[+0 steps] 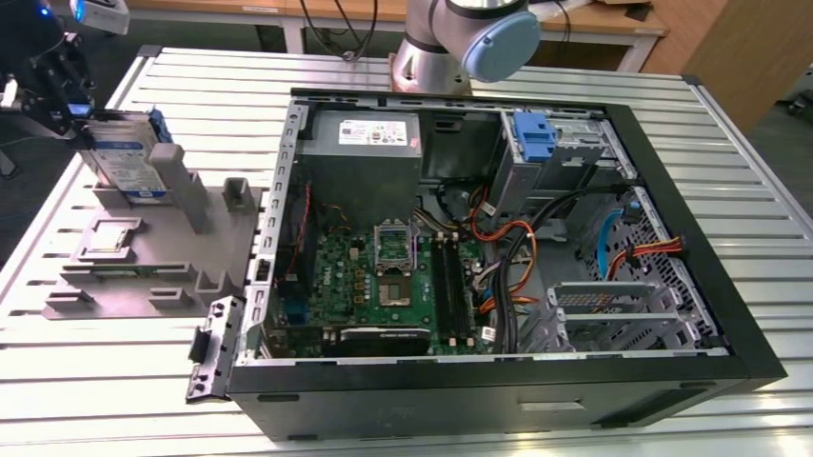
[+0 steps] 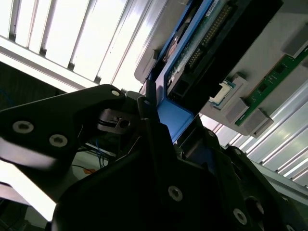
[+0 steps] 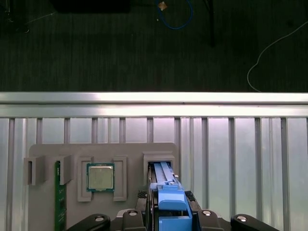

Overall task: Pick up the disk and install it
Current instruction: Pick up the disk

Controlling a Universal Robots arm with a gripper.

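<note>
The disk [image 1: 128,160], a silver drive with a white-and-blue label in a blue carrier, stands on edge at the slot of the grey holder block [image 1: 140,271], at the exterior view's left. My gripper [image 1: 76,119] is over it, shut on its upper end. In the first wrist view the blue carrier [image 3: 171,199] sits between the fingers [image 3: 144,216], with the holder's slot [image 3: 161,161] just beyond it. The second wrist view shows the carrier's blue edge [image 2: 177,118] clamped in the gripper [image 2: 161,113] and the drive's dark connector side [image 2: 211,38]. Whether the disk's lower end still rests in the slot I cannot tell.
An open computer case [image 1: 508,238] lies to the exterior view's right of the holder, with a blue bracket [image 1: 539,133] at its drive bay. The holder also carries a processor [image 3: 100,177] and a green memory stick [image 3: 58,202]. The arm's base [image 1: 445,43] stands behind the case on the slatted table [image 1: 711,124].
</note>
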